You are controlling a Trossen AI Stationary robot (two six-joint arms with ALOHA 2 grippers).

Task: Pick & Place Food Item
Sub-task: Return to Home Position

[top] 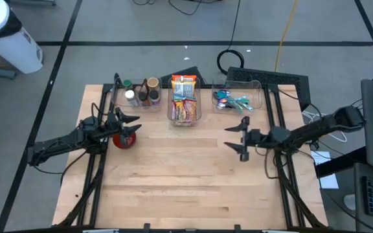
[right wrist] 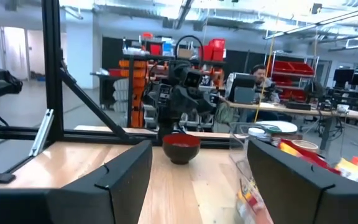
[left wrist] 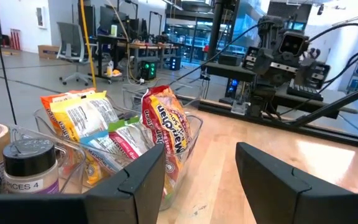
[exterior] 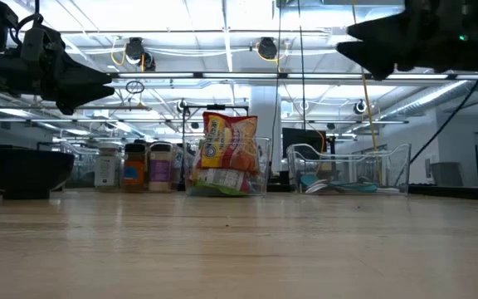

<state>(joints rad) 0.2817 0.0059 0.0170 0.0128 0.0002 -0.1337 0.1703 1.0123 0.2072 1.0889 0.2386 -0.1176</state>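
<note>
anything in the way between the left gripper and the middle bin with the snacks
Nothing visible: the left gripper, open and raised near the red bowl, has only bare table between it and the middle bin. The right gripper is moving, open, on the right.

A red bowl (top: 124, 138) sits on the left of the wooden table (top: 186, 184), and a white container (top: 15, 45) sits on the floor beyond.

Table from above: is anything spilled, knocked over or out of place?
Nothing spilled or tipped. The bottles stand upright in their bin. Only the red bowl sits outside any bin, below the left hand.
</note>
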